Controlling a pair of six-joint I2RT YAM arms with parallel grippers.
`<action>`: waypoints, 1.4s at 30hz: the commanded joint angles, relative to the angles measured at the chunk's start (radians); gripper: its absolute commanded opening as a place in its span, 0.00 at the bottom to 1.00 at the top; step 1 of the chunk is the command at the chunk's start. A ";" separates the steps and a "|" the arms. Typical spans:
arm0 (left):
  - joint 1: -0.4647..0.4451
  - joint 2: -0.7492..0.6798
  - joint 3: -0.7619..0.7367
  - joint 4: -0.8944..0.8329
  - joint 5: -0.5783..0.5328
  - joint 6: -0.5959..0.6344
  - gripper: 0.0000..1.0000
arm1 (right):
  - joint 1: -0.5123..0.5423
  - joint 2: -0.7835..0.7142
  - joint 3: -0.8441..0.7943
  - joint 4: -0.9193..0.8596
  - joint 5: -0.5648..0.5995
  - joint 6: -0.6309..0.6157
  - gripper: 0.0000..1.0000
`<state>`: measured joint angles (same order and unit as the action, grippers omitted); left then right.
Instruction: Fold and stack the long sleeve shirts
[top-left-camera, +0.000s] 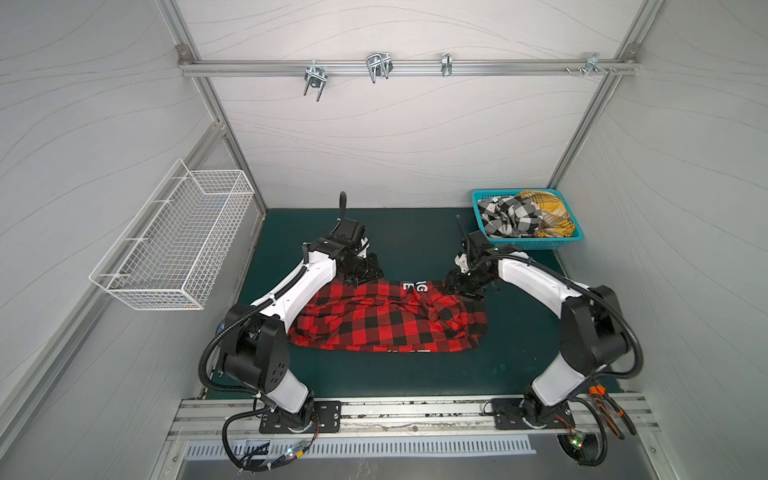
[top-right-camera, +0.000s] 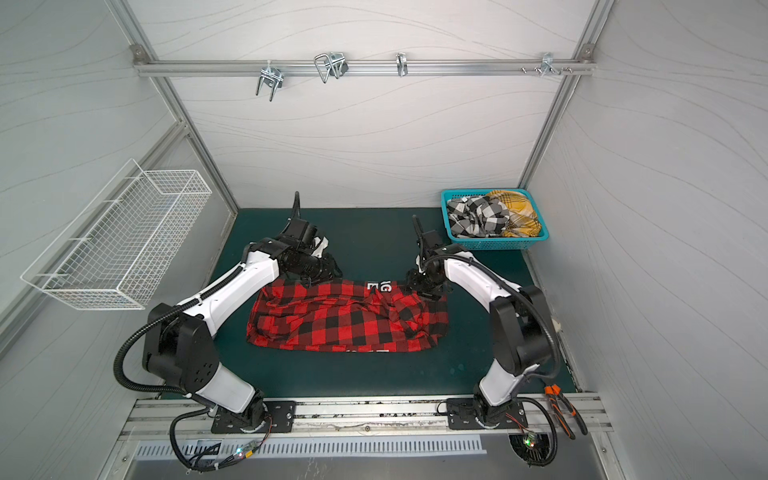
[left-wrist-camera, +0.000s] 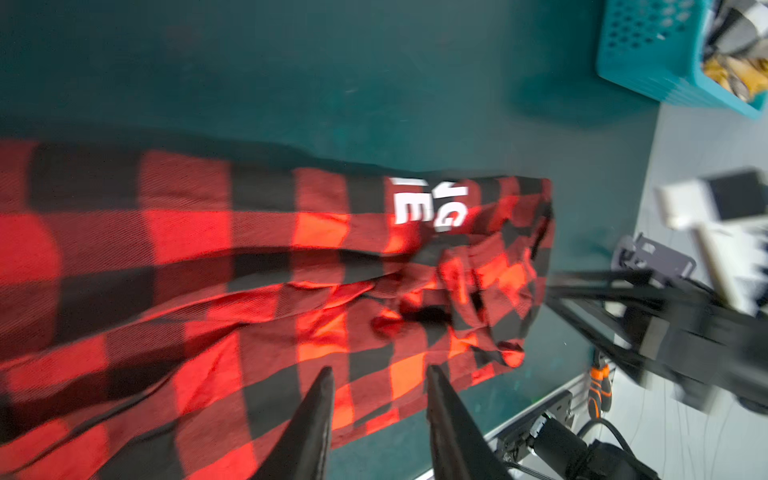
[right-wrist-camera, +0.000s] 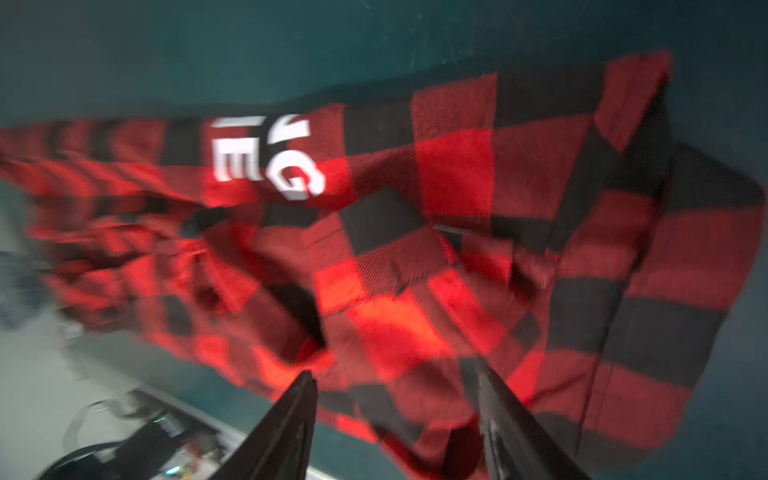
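A red-and-black plaid long sleeve shirt (top-left-camera: 386, 320) (top-right-camera: 349, 316) lies folded into a wide band on the green mat, with white lettering showing at its far edge. My left gripper (top-left-camera: 356, 277) (top-right-camera: 316, 277) hovers at the shirt's far left corner. Its jaws are open, with plaid cloth (left-wrist-camera: 208, 270) below and nothing between the fingertips (left-wrist-camera: 326, 386). My right gripper (top-left-camera: 455, 286) (top-right-camera: 415, 287) is over the far right corner, open and empty above the shirt (right-wrist-camera: 415, 249). A black-and-white check shirt (top-left-camera: 509, 216) (top-right-camera: 478, 216) and a mustard plaid shirt (top-left-camera: 548, 216) (top-right-camera: 517, 212) lie crumpled in the basket.
The teal plastic basket (top-left-camera: 528, 246) (top-right-camera: 494, 246) stands at the mat's far right corner. A white wire basket (top-left-camera: 174, 245) hangs on the left wall. Metal hooks (top-left-camera: 378, 66) sit on the back rail. Orange-handled pliers (top-left-camera: 611, 411) lie by the right arm's base.
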<state>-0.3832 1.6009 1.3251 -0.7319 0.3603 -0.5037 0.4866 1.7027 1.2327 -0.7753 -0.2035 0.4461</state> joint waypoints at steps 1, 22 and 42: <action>-0.029 0.055 0.070 0.020 0.018 -0.006 0.38 | 0.092 0.051 0.071 -0.098 0.167 -0.079 0.65; 0.043 0.015 0.021 0.004 -0.054 -0.024 0.37 | 0.221 0.083 0.139 -0.143 0.371 -0.130 0.00; 0.060 -0.101 -0.145 0.668 0.481 0.056 0.43 | 0.013 -0.245 -0.101 0.381 -0.601 -0.065 0.00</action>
<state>-0.3271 1.4837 1.1805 -0.1959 0.7330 -0.4725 0.4969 1.4319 1.1278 -0.5110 -0.6056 0.3443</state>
